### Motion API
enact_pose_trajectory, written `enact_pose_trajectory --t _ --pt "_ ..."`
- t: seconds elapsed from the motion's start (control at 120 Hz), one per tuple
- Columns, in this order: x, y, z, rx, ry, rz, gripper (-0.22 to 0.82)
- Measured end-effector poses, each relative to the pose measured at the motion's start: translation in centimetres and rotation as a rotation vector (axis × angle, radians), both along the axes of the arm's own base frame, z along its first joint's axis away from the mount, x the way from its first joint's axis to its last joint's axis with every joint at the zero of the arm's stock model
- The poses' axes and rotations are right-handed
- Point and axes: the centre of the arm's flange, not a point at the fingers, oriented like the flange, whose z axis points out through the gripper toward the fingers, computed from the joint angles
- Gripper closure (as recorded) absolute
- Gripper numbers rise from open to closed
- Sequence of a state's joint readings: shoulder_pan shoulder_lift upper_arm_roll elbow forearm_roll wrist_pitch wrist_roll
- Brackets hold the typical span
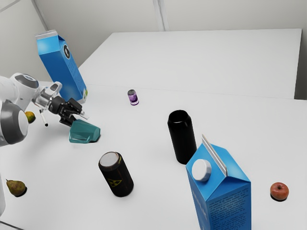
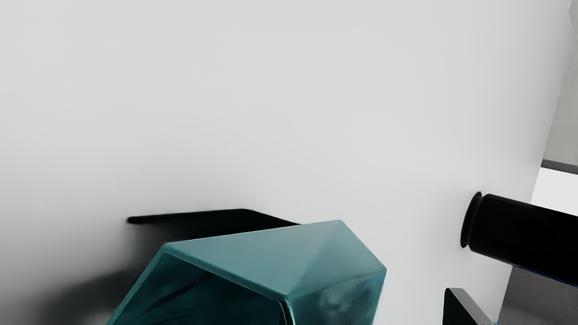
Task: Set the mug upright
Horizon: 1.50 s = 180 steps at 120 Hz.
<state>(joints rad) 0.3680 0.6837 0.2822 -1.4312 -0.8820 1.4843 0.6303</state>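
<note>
The teal, faceted mug (image 1: pixel 84 132) lies on its side on the table, beside the gripper (image 1: pixel 76 116), whose black fingers stand apart close to it. In the wrist view the mug (image 2: pixel 336 264) is low in the picture, its dark mouth facing the hand. The gripper (image 2: pixel 289 316) is open there, with one fingertip (image 2: pixel 465 309) off to the side of the mug and a gap between them. The other fingertip is hidden. I cannot make out the mug's handle.
A tall blue carton (image 1: pixel 64 69) stands just behind the hand. A small purple can (image 1: pixel 133 97) lies beyond the mug. A black can (image 1: pixel 182 139) and another blue carton (image 1: pixel 220 191) stand toward the exterior view's right; a dark can and a pear (image 1: pixel 17 187) are near the front.
</note>
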Motion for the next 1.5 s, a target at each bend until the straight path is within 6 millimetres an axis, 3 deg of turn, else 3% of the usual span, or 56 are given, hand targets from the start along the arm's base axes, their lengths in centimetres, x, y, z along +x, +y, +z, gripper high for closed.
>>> enact_pose_trajectory --t 0.158,0.275,0.517,0.667,0.808,1.1,1.267,1.5 --pt "0.1 -0.5 0.1 -0.013 0.009 0.003 0.57" --pt "0.2 -0.6 0.1 -0.017 0.016 0.005 0.67" --pt "0.0 -0.5 0.1 -0.019 0.027 0.013 0.75" --pt "-0.3 -0.4 1.6 0.006 0.021 0.011 0.77" --pt "0.2 -3.1 4.4 0.078 0.014 -0.030 0.77" --pt "-1.0 -9.2 5.8 0.359 0.009 -0.007 0.78" --pt "-0.1 -12.8 7.7 0.533 -0.015 -0.019 0.78" --pt "-1.1 -16.8 7.8 0.670 0.005 0.016 0.78"
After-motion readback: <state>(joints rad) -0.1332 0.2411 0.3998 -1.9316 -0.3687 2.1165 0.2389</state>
